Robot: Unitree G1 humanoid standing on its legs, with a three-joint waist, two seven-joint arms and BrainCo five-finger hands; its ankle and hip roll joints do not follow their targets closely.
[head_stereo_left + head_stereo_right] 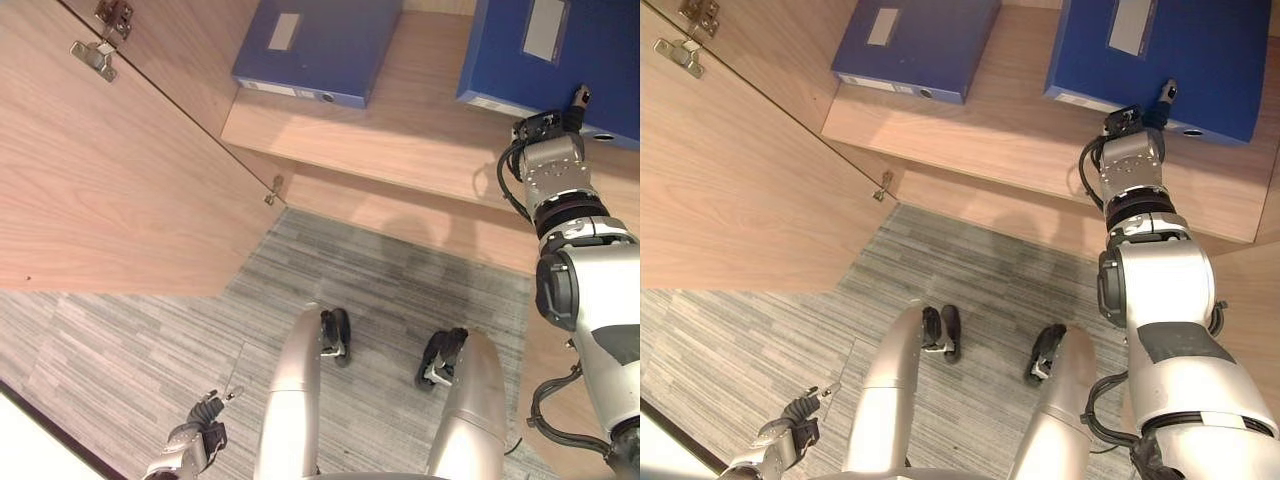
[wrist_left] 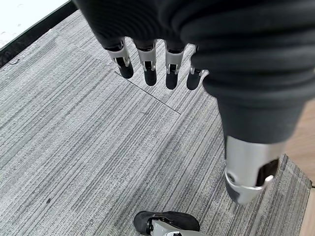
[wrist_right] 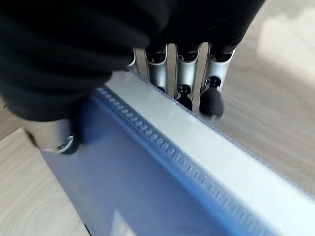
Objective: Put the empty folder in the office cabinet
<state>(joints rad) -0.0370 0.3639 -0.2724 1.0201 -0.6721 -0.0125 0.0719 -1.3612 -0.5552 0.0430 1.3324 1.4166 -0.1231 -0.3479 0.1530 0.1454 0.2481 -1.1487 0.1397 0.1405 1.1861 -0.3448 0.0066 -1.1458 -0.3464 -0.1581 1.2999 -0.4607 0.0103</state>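
The blue folder [image 1: 1180, 55] is held above the cabinet shelf [image 1: 1040, 140], at its right end. The right robot hand [image 3: 74, 59] grips its near edge, fingers [image 3: 184, 78] curled behind the spine and thumb on its face. A second blue folder [image 1: 320, 45] lies well apart to the left. The left robot hand [image 2: 206, 44] hangs open and empty over grey carpet [image 1: 400, 290], beside the open cabinet door [image 1: 100, 170].

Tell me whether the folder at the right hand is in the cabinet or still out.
In. The blue folder is held above the cabinet shelf, with the right hand gripping its near edge.
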